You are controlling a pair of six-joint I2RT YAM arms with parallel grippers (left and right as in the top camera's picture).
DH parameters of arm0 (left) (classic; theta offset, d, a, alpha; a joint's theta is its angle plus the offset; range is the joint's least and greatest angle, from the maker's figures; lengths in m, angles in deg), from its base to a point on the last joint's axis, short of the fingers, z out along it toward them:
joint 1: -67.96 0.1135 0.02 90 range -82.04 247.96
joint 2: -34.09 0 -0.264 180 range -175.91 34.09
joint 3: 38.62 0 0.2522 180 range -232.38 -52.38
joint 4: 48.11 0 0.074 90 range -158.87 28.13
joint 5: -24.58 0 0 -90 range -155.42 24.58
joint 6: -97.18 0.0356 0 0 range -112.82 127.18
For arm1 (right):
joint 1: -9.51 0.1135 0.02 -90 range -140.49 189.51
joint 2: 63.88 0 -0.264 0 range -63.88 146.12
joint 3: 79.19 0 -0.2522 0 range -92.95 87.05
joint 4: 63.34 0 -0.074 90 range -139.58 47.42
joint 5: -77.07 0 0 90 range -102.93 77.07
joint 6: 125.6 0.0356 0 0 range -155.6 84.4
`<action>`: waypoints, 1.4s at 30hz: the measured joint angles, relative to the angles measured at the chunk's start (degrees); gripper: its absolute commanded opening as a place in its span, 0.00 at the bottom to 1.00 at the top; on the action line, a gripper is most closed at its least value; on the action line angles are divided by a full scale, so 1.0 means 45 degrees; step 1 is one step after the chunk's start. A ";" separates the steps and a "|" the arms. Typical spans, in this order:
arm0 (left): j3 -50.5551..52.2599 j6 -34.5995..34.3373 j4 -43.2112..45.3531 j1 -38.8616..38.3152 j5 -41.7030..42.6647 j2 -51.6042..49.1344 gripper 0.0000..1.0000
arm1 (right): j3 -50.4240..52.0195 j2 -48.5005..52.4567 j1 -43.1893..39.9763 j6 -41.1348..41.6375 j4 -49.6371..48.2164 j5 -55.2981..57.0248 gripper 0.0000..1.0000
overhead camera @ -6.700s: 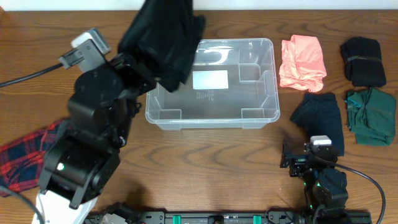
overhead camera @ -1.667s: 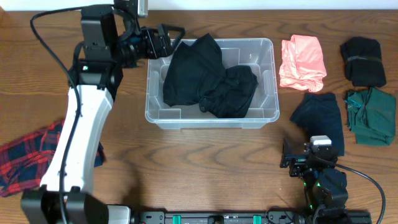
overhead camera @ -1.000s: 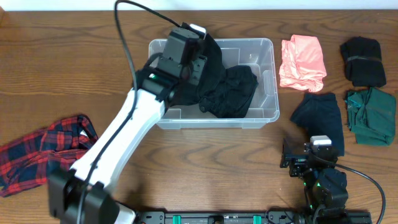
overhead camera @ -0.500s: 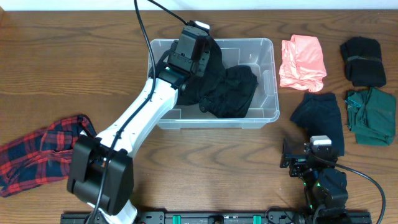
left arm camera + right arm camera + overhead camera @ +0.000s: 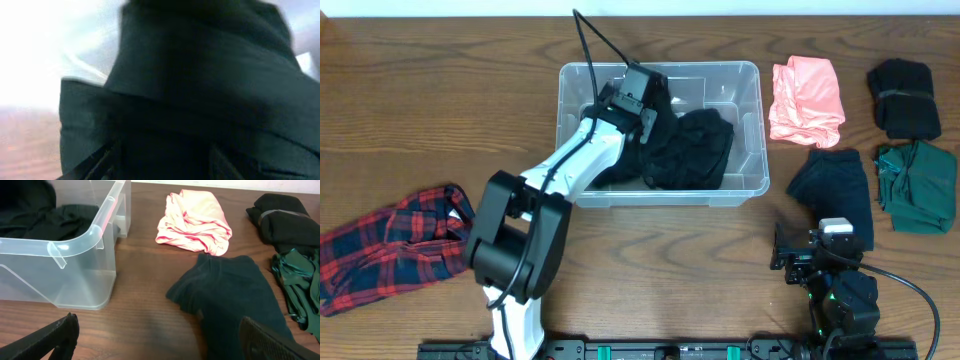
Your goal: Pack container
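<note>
The clear container [image 5: 752, 120] stands at the table's back middle and holds a crumpled black garment [image 5: 695, 150]. My left gripper [image 5: 648, 112] reaches into it from the front left and rests low against that garment. In the left wrist view black cloth [image 5: 200, 90] fills the picture, and the two fingers [image 5: 102, 159] stand apart against it without pinching a fold. My right gripper [image 5: 160, 347] rests open near the table's front right [image 5: 820, 255]. The container's near corner [image 5: 75, 242] shows at the left of the right wrist view.
Right of the container lie a pink garment [image 5: 807, 100], a black rolled one [image 5: 903, 95], a green one [image 5: 918, 187] and a dark navy one [image 5: 835, 190], the last just ahead of my right gripper. A red plaid cloth [image 5: 390, 245] lies at the front left.
The left arm dropped the black garment into the container, swung out past its back left corner, then came back in and sank onto the garment. The right arm has not moved.
</note>
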 measured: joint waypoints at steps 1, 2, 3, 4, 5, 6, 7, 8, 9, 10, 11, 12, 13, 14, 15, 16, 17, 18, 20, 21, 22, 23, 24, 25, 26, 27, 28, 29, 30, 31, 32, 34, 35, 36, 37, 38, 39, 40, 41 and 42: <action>-0.0024 -0.0034 -0.0296 0.0000 0.0000 -0.0160 0.57 | 0.0000 0.0000 0.0000 0.0000 0.0000 0.0000 0.99; -0.0044 -0.0063 -0.0549 0.0000 0.0005 -0.0291 0.57 | 0.0000 0.0000 0.0000 0.0000 0.0000 0.0000 0.99; -0.0078 -0.0131 -0.0835 0.0000 0.0049 -0.0437 0.57 | 0.0000 0.0000 0.0000 0.0000 0.0000 0.0000 0.99; -0.0107 -0.0199 -0.1078 0.0000 0.0058 -0.0534 0.57 | 0.0000 0.0000 0.0000 0.0000 0.0000 0.0000 0.99; -0.0141 -0.0228 -0.1234 0.0000 0.0073 -0.0573 0.57 | 0.0000 0.0000 0.0000 0.0000 -0.0005 0.0000 0.99; -0.0238 -0.0243 -0.1428 0.0005 0.0097 -0.0578 0.57 | 0.0000 0.0000 0.0000 0.0000 -0.0005 0.0000 0.99; -0.0321 -0.0253 -0.1627 0.0005 0.0136 -0.0578 0.57 | 0.0000 0.0000 0.0000 0.0000 0.0000 -0.0005 0.99; -0.0345 -0.0272 -0.1739 0.0005 0.0155 -0.0578 0.58 | 0.0000 0.0000 0.0000 0.0000 -0.0005 0.0000 0.99; -0.0345 -0.0282 -0.1758 0.0005 0.0155 -0.0578 0.58 | 0.0000 0.0000 0.0000 0.0000 0.0000 0.0000 0.99; -0.0350 -0.0282 -0.1763 0.0005 0.0155 -0.0578 0.58 | 0.0000 0.0000 0.0000 0.0000 0.0000 0.0000 0.99; -0.0364 -0.0287 -0.1778 0.0005 0.0170 -0.0578 0.58 | 0.0000 0.0000 0.0000 0.0000 0.0000 0.0000 0.99; -0.0393 -0.0287 -0.1807 0.0010 0.0180 -0.0578 0.58 | 0.0000 0.0000 0.0000 0.0000 0.0000 0.0000 0.99; -0.0442 -0.0287 -0.1855 0.0010 0.0185 -0.0578 0.58 | 0.0000 0.0000 0.0000 0.0000 0.0000 -0.0005 0.99; -0.0505 -0.0282 -0.1928 0.0010 0.0189 -0.0578 0.58 | 0.0000 0.0000 0.0000 0.0000 -0.0005 0.0000 0.99; -0.0573 -0.0282 -0.1982 0.0010 0.0189 -0.0578 0.64 | 0.0000 0.0000 0.0000 0.0000 -0.0005 0.0000 0.99; -0.0656 -0.0238 -0.2064 0.0010 0.0194 -0.0578 0.66 | 0.0000 0.0000 0.0000 0.0000 0.0000 0.0000 0.99; -0.0782 -0.0243 -0.2220 0.0010 0.0189 -0.0578 0.70 | 0.0000 0.0000 0.0000 0.0000 0.0000 0.0000 0.99; -0.0971 -0.0267 -0.2419 0.0019 0.0209 -0.0573 0.76 | 0.0000 0.0000 0.0000 0.0000 -0.0005 0.0000 0.99; -0.1399 -0.0311 -0.2953 0.0029 0.0345 -0.0486 0.97 | 0.0000 0.0000 0.0000 0.0000 0.0000 0.0000 0.99; -0.1593 -0.0369 -0.3215 0.0029 0.0393 -0.0379 0.98 | 0.0000 0.0000 0.0000 0.0000 -0.0005 0.0005 0.99; -0.1812 -0.0505 -0.3502 0.0029 0.0442 -0.0175 0.98 | 0.0000 0.0000 0.0000 0.0000 -0.0005 0.0000 0.99; -0.1996 -0.0573 -0.3764 0.0029 0.0481 0.0112 0.98 | 0.0000 0.0000 0.0000 0.0000 -0.0005 0.0000 0.99; -0.2152 -0.0593 -0.4046 0.0029 0.0510 0.0520 0.98 | 0.0000 0.0000 0.0000 0.0000 0.0000 0.0000 0.99; -0.2297 -0.0617 -0.4381 0.0029 0.0525 0.1083 0.98 | 0.0000 0.0000 0.0000 0.0000 -0.0005 0.0005 0.99; -0.2365 -0.0627 -0.4590 0.0029 0.0534 0.1520 0.98 | 0.0000 0.0000 0.0000 0.0000 -0.0005 0.0005 0.99; -0.2458 -0.0646 -0.4915 0.0029 0.0529 0.2283 0.98 | 0.0000 0.0000 0.0000 0.0000 -0.0005 0.0000 0.99; -0.2521 -0.0670 -0.5212 0.0034 0.0539 0.2919 0.98 | 0.0000 0.0000 0.0000 -0.0005 -0.0005 0.0005 0.99; -0.2603 -0.0690 -0.5693 0.0049 0.0578 0.3764 0.98 | 0.0000 0.0000 0.0000 0.0000 -0.0005 -0.0005 0.99; -0.2686 -0.0733 -0.6057 0.0063 0.0578 0.4580 0.98 | 0.0000 0.0000 0.0000 0.0000 0.0000 0.0000 0.99; -0.2754 -0.0772 -0.6445 0.0087 0.0593 0.5071 0.98 | 0.0000 0.0000 0.0000 0.0000 0.0000 0.0005 0.99; -0.2827 -0.0869 -0.6994 0.0165 0.0602 0.5814 0.98 | 0.0000 0.0000 0.0000 0.0000 -0.0005 0.0000 0.99; -0.2866 -0.1137 -0.8160 0.0481 0.0573 0.7193 0.98 | 0.0000 0.0000 0.0000 0.0000 -0.0005 0.0000 0.99; -0.2885 -0.1282 -0.8655 0.0690 0.0486 0.7703 0.98 | 0.0000 0.0000 0.0000 0.0000 0.0000 0.0005 0.99; -0.2900 -0.1501 -0.9243 0.0981 0.0345 0.8252 0.98 | 0.0000 0.0000 0.0000 0.0000 0.0000 0.0000 0.99; -0.2900 -0.1749 -0.9831 0.1336 0.0121 0.8752 0.98 | 0.0000 0.0000 0.0000 0.0000 0.0000 -0.0005 0.99; -0.2905 -0.1972 -1.0273 0.1642 -0.0092 0.9092 0.98 | 0.0000 0.0000 0.0000 0.0000 -0.0005 0.0000 0.99; -0.2909 -0.2229 -1.0749 0.1948 -0.0291 0.9355 0.98 | 0.0000 0.0000 0.0000 0.0000 -0.0005 0.0000 0.99; -0.2905 -0.2579 -1.1273 0.2302 -0.0505 0.9578 0.98 | 0.0000 0.0000 0.0000 0.0000 -0.0005 0.0000 0.99; -0.2905 -0.2958 -1.1759 0.2642 -0.0695 0.9724 0.98 | 0.0000 0.0000 0.0000 0.0000 -0.0005 0.0005 0.99; -0.2905 -0.3439 -1.2245 0.2963 -0.0831 0.9802 0.98 | 0.0000 0.0000 0.0000 0.0000 0.0000 0.0005 0.99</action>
